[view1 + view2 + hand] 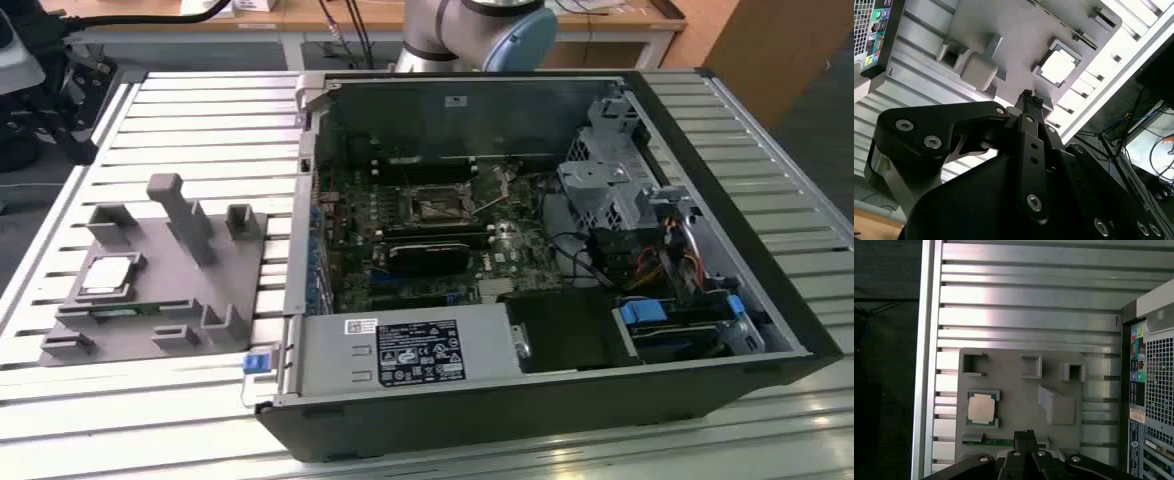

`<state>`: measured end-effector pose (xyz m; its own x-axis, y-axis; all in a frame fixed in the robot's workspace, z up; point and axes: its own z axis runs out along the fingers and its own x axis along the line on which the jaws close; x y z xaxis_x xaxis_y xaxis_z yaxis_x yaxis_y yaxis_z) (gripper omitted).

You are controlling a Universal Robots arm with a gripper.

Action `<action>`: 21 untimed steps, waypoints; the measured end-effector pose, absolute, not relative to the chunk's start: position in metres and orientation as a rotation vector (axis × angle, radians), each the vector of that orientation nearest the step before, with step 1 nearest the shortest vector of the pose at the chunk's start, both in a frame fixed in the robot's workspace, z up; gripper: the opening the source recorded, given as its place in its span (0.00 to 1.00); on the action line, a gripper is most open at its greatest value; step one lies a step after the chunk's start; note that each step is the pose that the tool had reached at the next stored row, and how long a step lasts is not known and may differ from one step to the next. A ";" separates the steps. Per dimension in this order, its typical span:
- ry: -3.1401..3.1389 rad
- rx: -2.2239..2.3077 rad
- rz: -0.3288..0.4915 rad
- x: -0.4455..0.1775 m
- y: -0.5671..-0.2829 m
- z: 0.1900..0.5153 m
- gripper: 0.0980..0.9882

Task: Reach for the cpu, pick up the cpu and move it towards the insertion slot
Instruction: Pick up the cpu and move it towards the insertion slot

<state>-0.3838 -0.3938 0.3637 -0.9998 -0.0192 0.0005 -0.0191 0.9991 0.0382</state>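
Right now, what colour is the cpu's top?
The cpu top is shiny silver-white with a darker rim, clearest in the first wrist view.

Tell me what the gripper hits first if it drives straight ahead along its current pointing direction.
The gripper would probably meet the grey fixture plate first, near the green memory stick, beside the cpu rather than on it; depth is unclear.

Black jaws pressed together; nothing between them
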 end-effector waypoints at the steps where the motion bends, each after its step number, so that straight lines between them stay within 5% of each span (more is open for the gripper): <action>1: -3.140 0.030 -0.060 -0.384 -0.394 0.364 0.01; 21: -3.140 0.030 -0.060 -0.392 -0.394 0.364 0.01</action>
<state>-0.3917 -0.3938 0.3636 -0.9998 -0.0191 0.0005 -0.0191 0.9991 0.0382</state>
